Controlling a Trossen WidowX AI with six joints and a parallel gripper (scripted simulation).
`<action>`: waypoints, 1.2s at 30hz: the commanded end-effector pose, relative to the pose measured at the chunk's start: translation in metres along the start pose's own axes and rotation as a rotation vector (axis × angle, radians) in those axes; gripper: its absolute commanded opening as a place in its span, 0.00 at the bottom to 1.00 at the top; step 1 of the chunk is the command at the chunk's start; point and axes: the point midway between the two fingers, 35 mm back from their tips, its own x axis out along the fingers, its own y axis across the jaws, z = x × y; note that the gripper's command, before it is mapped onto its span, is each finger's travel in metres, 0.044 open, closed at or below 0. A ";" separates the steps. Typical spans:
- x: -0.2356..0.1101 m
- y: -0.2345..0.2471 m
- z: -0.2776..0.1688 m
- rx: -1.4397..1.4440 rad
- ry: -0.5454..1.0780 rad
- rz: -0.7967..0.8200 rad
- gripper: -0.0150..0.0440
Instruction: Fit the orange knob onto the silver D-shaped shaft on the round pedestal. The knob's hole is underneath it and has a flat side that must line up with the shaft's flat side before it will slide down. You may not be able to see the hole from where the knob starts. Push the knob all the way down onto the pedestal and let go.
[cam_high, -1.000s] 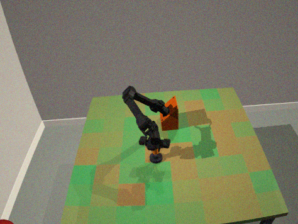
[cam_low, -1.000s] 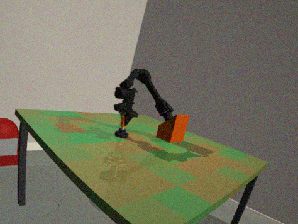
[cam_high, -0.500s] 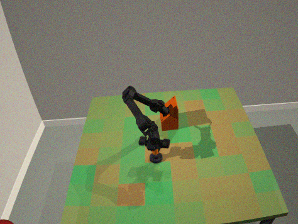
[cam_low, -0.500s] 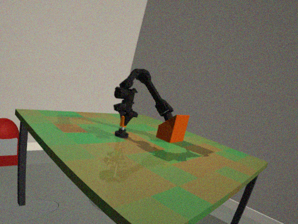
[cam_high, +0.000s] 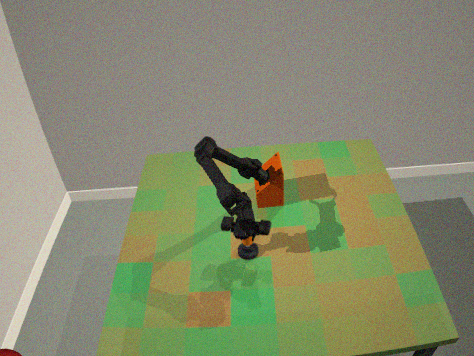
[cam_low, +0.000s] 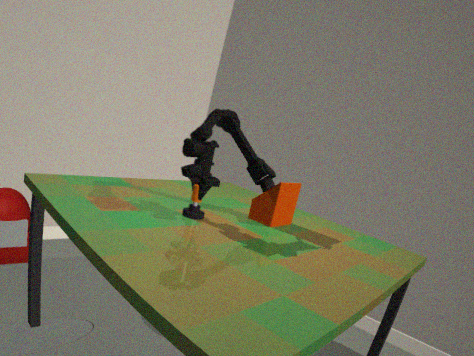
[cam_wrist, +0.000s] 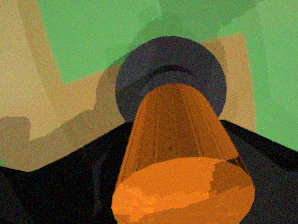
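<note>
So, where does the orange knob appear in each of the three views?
Top: the orange knob shows as a small sliver just under the gripper, below and slightly right of centre.
Exterior: it hangs upright left of centre, over the table.
Wrist: it fills the lower centre.
Shared landmark: the dark round pedestal directly below it.
</note>
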 end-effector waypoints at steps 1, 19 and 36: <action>-0.002 0.000 0.002 0.002 -0.005 0.000 0.25; 0.002 -0.001 -0.001 0.002 -0.005 0.000 0.25; -0.003 0.000 -0.001 -0.052 -0.005 0.000 0.25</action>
